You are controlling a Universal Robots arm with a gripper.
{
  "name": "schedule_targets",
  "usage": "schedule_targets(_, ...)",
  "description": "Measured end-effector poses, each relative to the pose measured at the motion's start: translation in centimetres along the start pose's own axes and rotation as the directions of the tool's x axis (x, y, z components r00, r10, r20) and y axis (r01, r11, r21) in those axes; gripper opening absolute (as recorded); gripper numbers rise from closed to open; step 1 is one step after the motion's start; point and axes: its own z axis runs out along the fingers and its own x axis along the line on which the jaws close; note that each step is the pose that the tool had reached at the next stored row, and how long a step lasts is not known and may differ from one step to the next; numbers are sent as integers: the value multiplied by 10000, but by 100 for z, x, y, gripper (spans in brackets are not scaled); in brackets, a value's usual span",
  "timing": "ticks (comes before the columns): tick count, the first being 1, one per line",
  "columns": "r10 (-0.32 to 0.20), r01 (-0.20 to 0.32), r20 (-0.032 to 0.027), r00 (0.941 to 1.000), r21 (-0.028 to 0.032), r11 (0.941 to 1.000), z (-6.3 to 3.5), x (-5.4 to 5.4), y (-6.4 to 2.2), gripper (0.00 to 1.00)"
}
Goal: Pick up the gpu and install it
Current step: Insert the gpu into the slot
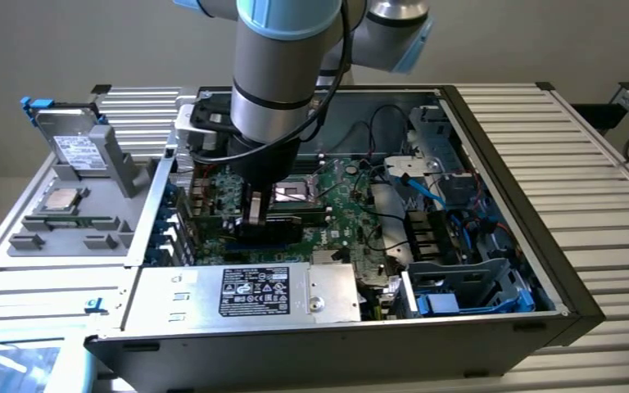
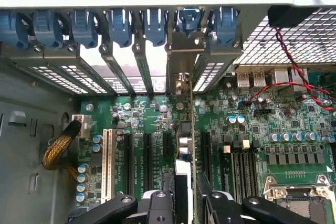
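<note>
My gripper [image 1: 255,214] reaches down into the open computer case [image 1: 533,205], over the green motherboard [image 1: 342,205]. It is shut on the gpu [image 1: 273,228], whose black body shows just below the fingers. In the wrist view the gpu [image 2: 185,129] stands edge-on between my fingers [image 2: 160,205]. Its lower edge sits along an expansion slot. Its metal end bracket [image 2: 185,51] is up against the case's rear slot openings, under a blue retention clip [image 2: 189,22].
Empty black slots [image 2: 147,161] and a white slot [image 2: 107,156] lie beside the card. A CPU socket [image 1: 292,193] and red and black cables [image 2: 294,72] are close by. The power supply [image 1: 260,291] sits in a rear corner of the case. A parts tray [image 1: 30,254] holds a hard drive [image 1: 74,147].
</note>
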Motion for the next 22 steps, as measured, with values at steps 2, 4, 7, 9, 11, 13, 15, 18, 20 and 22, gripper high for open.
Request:
schedule_targets(2, 0, 0, -2, 10000, 0, 10000, -1, 1, 0, 28)
schedule_targets(4, -1, 1, -1, 10000, -1, 10000, 0, 1, 0, 28)
schedule_targets(7, -1, 1, -2, 10000, -1, 10000, 6, -1, -2, 28)
schedule_targets(9, -2, 2, -4, 10000, -2, 10000, 8, -1, -2, 28)
schedule_targets(11, -1, 1, -2, 10000, 0, 10000, 9, -2, -2, 28)
schedule_targets(13, 0, 0, -2, 10000, -1, 10000, 10, -1, -2, 28)
schedule_targets(15, -1, 1, -1, 10000, -1, 10000, 12, -2, -2, 28)
schedule_targets(18, -3, 3, 1, 10000, 3, 10000, 17, -4, 10, 28)
schedule_targets(20, -4, 4, 2, 10000, 4, 10000, 20, -9, 25, 28)
schedule_targets(22, -2, 2, 0, 10000, 0, 10000, 21, -10, 33, 28)
